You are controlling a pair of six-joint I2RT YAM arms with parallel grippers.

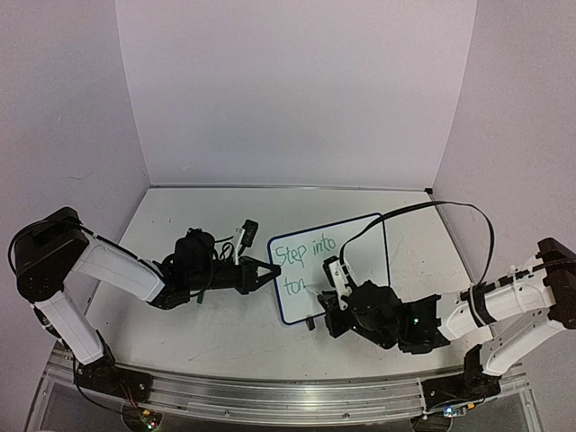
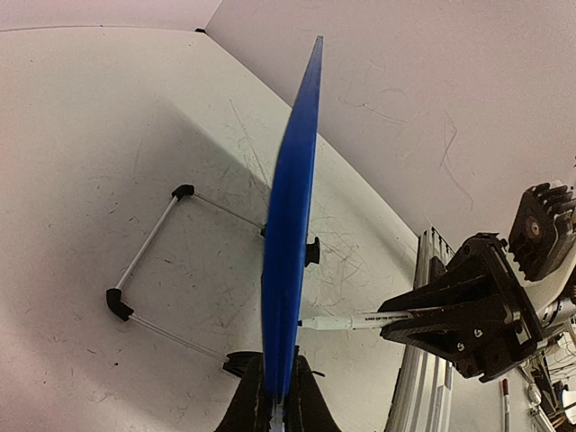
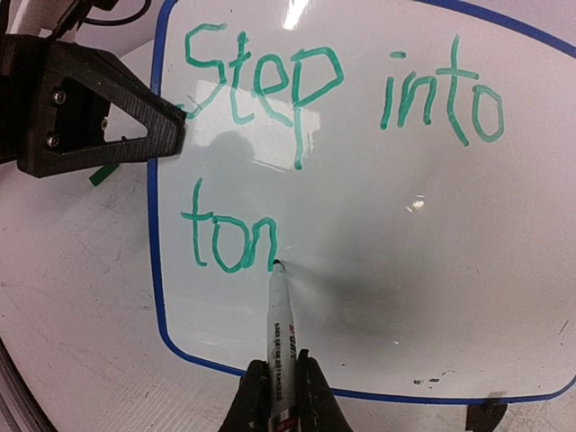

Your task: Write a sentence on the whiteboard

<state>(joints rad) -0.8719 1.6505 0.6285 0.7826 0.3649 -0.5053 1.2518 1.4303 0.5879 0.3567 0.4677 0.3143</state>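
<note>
The whiteboard (image 1: pixel 355 261) stands tilted in the middle of the table, white with a thin blue rim (image 3: pixel 155 207). The sentence (image 3: pixel 342 81) is in green: "Step into" on top, "ton" (image 3: pixel 229 238) below. My left gripper (image 1: pixel 270 270) is shut on the board's left edge; in the left wrist view its jaws (image 2: pixel 279 405) clamp the blue rim (image 2: pixel 292 225) edge-on. My right gripper (image 3: pixel 281 396) is shut on a white marker (image 3: pixel 279 324), whose tip touches the board just after the "n". The same marker (image 2: pixel 346 321) meets the board's face in the left wrist view.
A wire stand with black feet (image 2: pixel 148 243) props the board from behind. The tabletop (image 1: pixel 207 333) carries faint grey scribbles. An aluminium rail (image 1: pixel 270 387) runs along the near edge. A black cable (image 1: pixel 432 209) arcs over the right arm. White backdrop walls enclose the table.
</note>
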